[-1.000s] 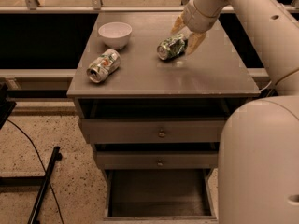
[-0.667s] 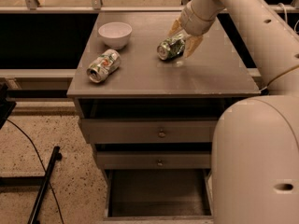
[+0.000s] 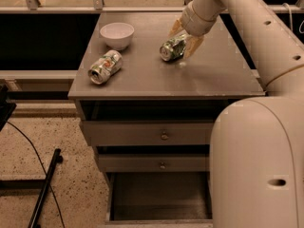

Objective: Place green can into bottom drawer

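The green can (image 3: 173,47) lies on its side on the grey cabinet top (image 3: 142,77), right of centre. My gripper (image 3: 185,37) reaches down from the upper right, and its fingers (image 3: 194,45) are open around the can, with the can at the tabletop. The bottom drawer (image 3: 159,196) is pulled open at the foot of the cabinet, its dark floor bare.
A white bowl (image 3: 117,34) stands at the back left of the top. A silver-white can with red and green marks (image 3: 104,66) lies near the left front edge. Two shallower drawers with round knobs (image 3: 164,136) are closed. My robot body (image 3: 259,165) fills the right foreground.
Almost nothing differs: the gripper stays around the green can in the same spot, and the arm's upper part has shifted only slightly.
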Motion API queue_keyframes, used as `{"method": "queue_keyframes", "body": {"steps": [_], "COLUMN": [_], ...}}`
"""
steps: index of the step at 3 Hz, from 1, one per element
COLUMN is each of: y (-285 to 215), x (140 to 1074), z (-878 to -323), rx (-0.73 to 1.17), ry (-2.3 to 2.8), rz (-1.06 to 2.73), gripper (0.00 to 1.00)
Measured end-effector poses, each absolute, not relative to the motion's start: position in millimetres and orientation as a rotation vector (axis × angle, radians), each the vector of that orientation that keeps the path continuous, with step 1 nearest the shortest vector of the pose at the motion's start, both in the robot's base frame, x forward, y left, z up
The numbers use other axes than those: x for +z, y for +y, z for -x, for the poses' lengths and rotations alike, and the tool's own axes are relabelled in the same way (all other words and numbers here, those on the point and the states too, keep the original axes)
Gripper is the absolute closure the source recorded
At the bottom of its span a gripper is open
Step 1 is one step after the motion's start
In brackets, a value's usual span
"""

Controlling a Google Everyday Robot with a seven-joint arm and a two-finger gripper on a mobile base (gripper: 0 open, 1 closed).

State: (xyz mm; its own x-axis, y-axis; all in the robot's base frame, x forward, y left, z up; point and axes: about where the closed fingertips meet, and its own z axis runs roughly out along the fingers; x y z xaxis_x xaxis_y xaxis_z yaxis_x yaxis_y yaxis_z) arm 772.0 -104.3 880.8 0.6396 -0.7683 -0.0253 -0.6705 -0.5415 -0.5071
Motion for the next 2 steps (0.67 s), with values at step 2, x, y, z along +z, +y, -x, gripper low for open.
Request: {"method": "queue_keyframes", "body": {"steps": [2], "y": [-100.6], "x": [871.3], "z": [-777.2], "rx": [-0.232], "ry": [1.121], "rz": [2.364], "gripper": [0.38]}}
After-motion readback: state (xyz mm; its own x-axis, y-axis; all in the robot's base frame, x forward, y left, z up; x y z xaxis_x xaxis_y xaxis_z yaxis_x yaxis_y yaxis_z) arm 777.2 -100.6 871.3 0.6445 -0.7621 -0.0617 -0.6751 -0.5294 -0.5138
